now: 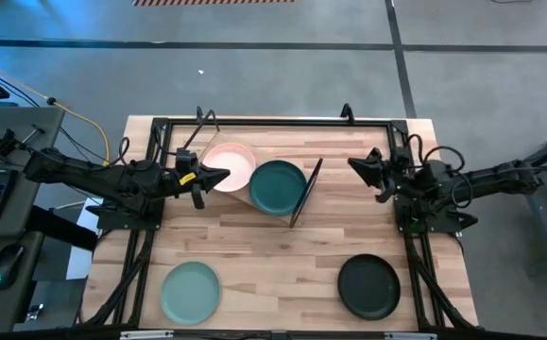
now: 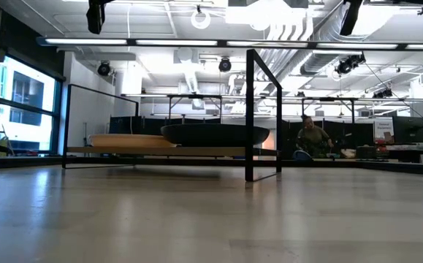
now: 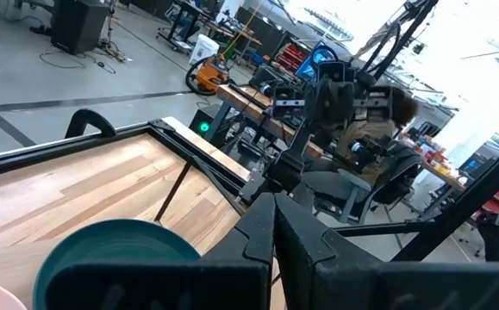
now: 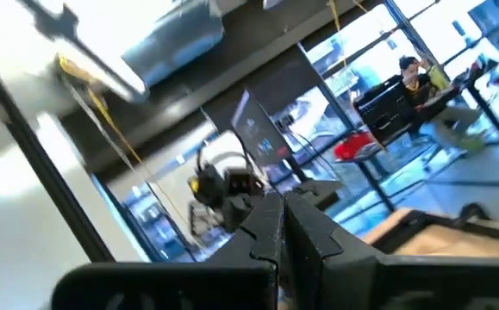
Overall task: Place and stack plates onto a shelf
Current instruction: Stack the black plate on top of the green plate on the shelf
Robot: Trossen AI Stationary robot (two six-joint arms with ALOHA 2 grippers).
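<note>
From above, we see the shelf (image 1: 287,194) lying slanted near the middle back of the table (image 1: 282,264). Two plates sit on it: the pink plate (image 1: 235,162) and the teal plate (image 1: 276,186), touching side by side. The shelf's black end frame (image 1: 307,192) stands up just at 3 o'clock from the teal plate, like a little wall.

Our left gripper (image 1: 218,176) is at the pink plate's edge, at 9 o'clock from it, with its fingers pressed together. Our right gripper (image 1: 356,164) waits at 3 o'clock from the shelf, well apart from it, fingers together too, holding nothing.

The mint plate (image 1: 190,290) lies near the front edge at 7 o'clock from the shelf. The black plate (image 1: 368,285) lies at 5 o'clock. Bare wood stretches between these two plates.

In the low view, a person (image 2: 312,139) sits far off in the room.
</note>
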